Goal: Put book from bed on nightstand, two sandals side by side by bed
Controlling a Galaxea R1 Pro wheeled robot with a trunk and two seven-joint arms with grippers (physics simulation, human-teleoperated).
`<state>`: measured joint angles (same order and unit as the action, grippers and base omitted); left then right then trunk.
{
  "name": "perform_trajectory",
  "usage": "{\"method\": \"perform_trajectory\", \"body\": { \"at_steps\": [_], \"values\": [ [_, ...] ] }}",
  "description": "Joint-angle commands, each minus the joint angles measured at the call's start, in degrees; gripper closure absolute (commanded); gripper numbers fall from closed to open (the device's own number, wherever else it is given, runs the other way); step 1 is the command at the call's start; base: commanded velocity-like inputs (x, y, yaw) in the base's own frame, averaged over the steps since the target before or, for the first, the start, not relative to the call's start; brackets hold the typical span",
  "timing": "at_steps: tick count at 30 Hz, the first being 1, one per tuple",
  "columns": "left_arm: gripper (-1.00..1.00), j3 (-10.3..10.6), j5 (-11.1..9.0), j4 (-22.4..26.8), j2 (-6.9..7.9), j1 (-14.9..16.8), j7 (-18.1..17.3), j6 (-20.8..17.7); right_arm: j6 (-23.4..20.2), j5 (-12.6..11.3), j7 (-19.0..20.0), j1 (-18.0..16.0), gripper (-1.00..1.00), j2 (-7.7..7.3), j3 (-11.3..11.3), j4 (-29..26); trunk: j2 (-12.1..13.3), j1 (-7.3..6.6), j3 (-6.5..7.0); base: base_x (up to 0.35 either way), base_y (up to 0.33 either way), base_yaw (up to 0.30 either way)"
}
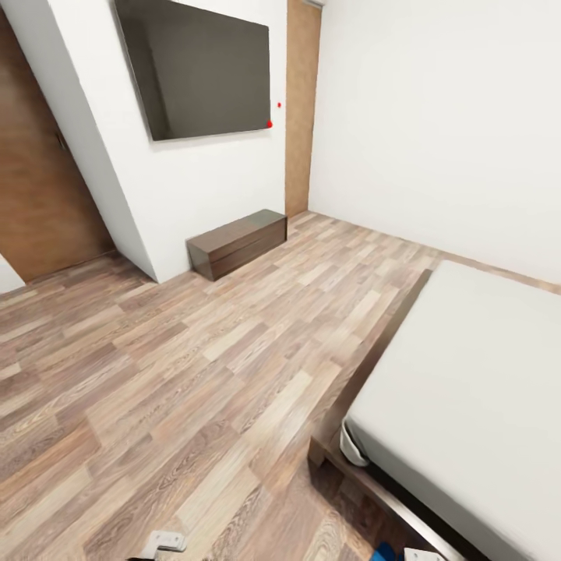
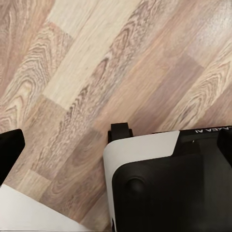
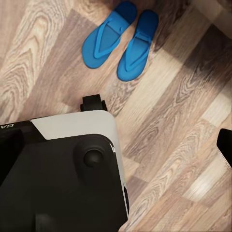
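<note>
While the robot stands on the plank floor (image 1: pixel 195 389) near a corner of the bed (image 1: pixel 475 374), the sandal half of the task looks close to done or done. The right wrist view shows the two sandals (image 3: pixel 118 41) lying side by side on the boards, just touching or nearly so along their inner edges, toes pointing roughly the same way. A sliver of blue at the bottom edge of the head view, beside the dark base, suggests they sit just next to the bed. Book not located: the visible mattress is bare, and no nightstand is in frame, so whether the book has been moved cannot be judged. Against the wall under the dark screen (image 1: pixel 202 66) stands a long low brown cabinet (image 1: pixel 238 243), bench-like, not a nightstand. Left wrist view gives floor and the robot's black-and-white base (image 2: pixel 164 183); dark finger edges only at the frame margins. Neither pincer's state can be told, left or right; nothing appears held. Likely remaining: confirm or complete the book placement.
</note>
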<state>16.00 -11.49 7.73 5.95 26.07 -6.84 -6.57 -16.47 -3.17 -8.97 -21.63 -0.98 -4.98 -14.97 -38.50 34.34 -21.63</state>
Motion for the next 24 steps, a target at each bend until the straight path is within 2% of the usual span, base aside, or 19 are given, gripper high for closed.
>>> {"method": "perform_trajectory", "body": {
  "at_steps": [1,24],
  "values": [
    [-1.00,0.4,-0.6,0.1,0.04,0.0,-0.1,-0.3,-0.3,-0.3,-0.2,0.0,-1.00,0.01,-0.1,-0.2,-0.1,0.01,-0.07,0.000,0.005,0.288],
    [-1.00,0.4,-0.6,0.1,-0.06,0.0,-0.1,-0.4,-0.3,-0.3,-0.2,0.0,-1.00,0.03,-0.1,-0.2,-0.1,0.01,-0.07,-0.023,0.044,0.288]
  ]
}}
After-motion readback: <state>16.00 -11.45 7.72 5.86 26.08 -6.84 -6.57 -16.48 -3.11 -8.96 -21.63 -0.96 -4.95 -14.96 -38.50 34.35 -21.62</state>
